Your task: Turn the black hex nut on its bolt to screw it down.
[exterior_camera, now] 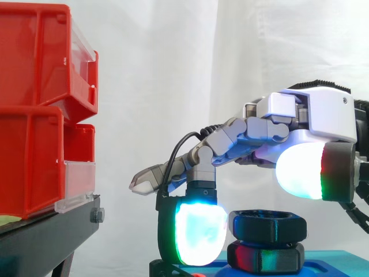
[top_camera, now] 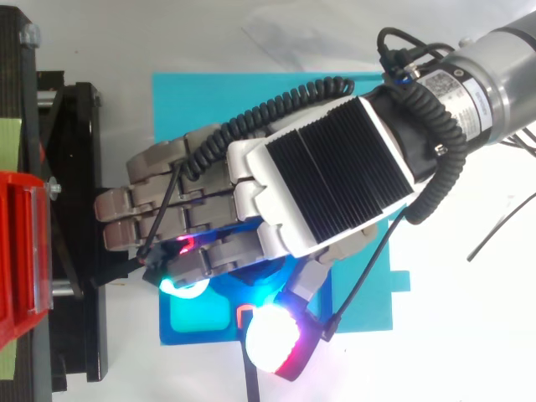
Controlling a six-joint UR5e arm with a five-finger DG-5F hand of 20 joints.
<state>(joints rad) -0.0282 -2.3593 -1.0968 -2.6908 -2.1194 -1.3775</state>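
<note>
White table surface [top_camera: 477, 352] is being seen from above under the whole work, and a blue plate [top_camera: 193, 109] is being carried on it. On this plate, in the side view, the black hex nut [exterior_camera: 268, 225] is being shown lying flat, and it is being supported directly on a second dark hex piece [exterior_camera: 265, 258], which is being tinted red and green by the glow. The hand [exterior_camera: 323, 115] is being seen reaching in from the right, and it is being held over the nut; from above, the middle of the blue plate is being covered by its back. The hand is being held released and nothing is being grasped: most fingers [exterior_camera: 230, 135] are being stretched out slanting down toward the left, while one is being bent downward, and its pad [exterior_camera: 199, 231], glowing white and cyan with a green edge, is being placed just beside the left side of the nut; whether it is touching cannot be told. The thumb pad [exterior_camera: 300, 170], glowing white with a red and green rim, is being held above the right part of the nut, apart from it. Farther left, red bins [exterior_camera: 34, 57] with clear front panels [exterior_camera: 78, 184] are being carried in two levels on a black stand [exterior_camera: 52, 231]. Behind all of this, a white curtain [exterior_camera: 173, 69] is being hung.
</note>
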